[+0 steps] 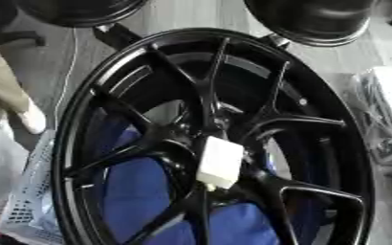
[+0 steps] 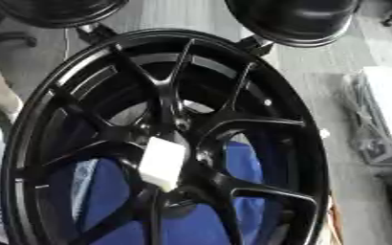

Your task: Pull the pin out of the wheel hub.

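Observation:
A large black alloy wheel hub (image 1: 316,100) with thin branching spokes fills both views, standing tilted in front of me. A white block-shaped piece (image 1: 219,162) sits at its centre, over the middle bore; I cannot make out a pin apart from it. Blue fabric (image 1: 136,196) shows through the lower spokes behind the wheel. Neither of my hands appears in either view.
Two more black wheels rest on the floor beyond, one at the top left (image 1: 78,12) and one at the top right (image 1: 312,19). A white mesh basket (image 1: 28,206) lies at the lower left. A clear plastic package (image 1: 387,119) rests on the grey floor at right.

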